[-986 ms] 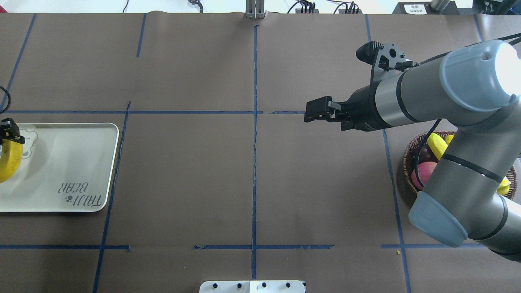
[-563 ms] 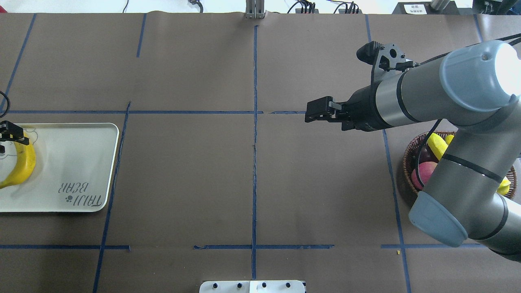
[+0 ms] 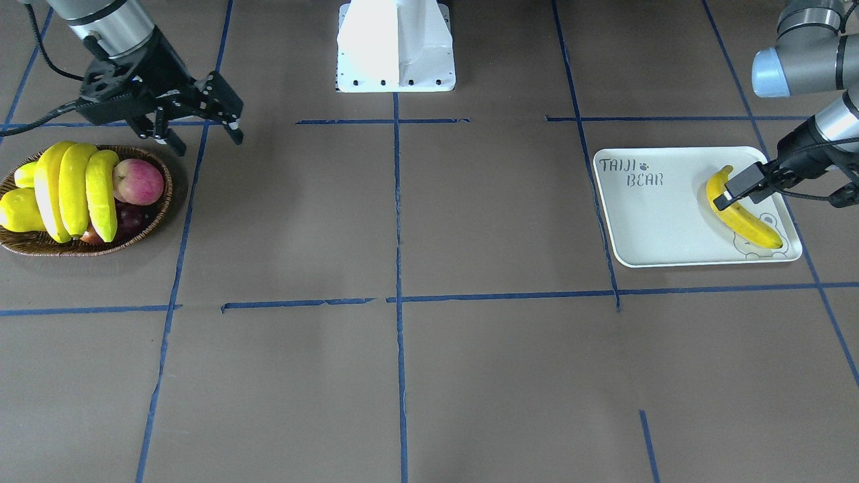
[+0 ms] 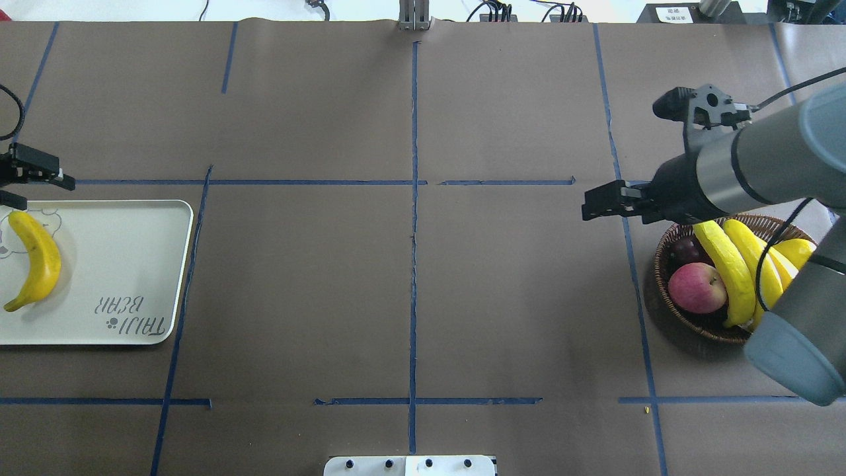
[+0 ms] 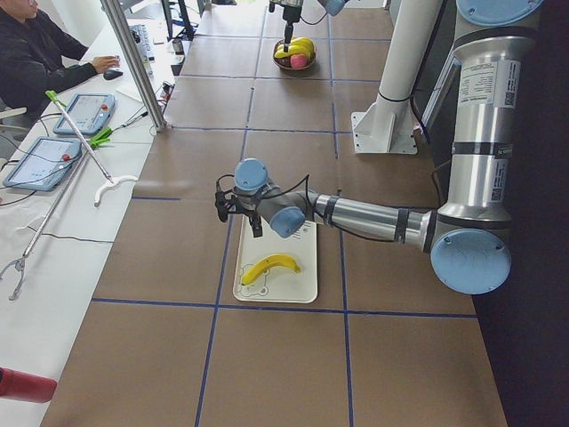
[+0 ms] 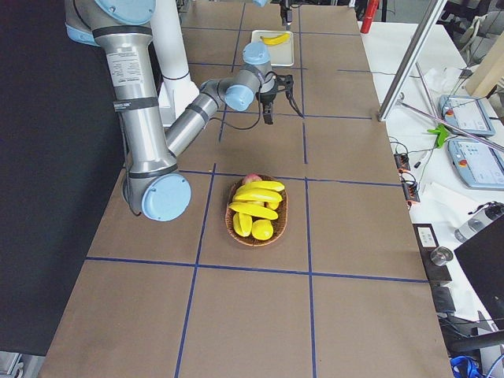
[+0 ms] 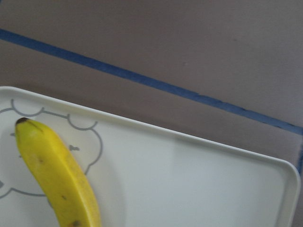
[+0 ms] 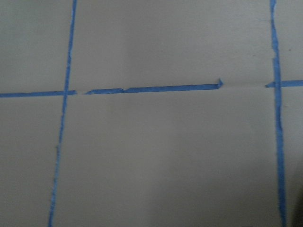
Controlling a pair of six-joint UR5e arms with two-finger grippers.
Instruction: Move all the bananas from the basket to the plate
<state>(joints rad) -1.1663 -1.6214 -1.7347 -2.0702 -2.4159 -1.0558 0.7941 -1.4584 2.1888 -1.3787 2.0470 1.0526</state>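
- Overhead exterior: smooth curved banana (image 4: 36,261) on the glossy rectangular plate (image 4: 119,264), surface's left edge, just beside the left end effector (image 4: 30,188), fingers apart.
- Right end effector (image 4: 589,203), fingers spread, empty, near the woven wicker basket (image 4: 661,264).

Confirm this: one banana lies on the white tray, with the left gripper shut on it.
Not quite. The banana lies on the tray, but the left gripper is open and off it, past its tip, as the overhead view shows.
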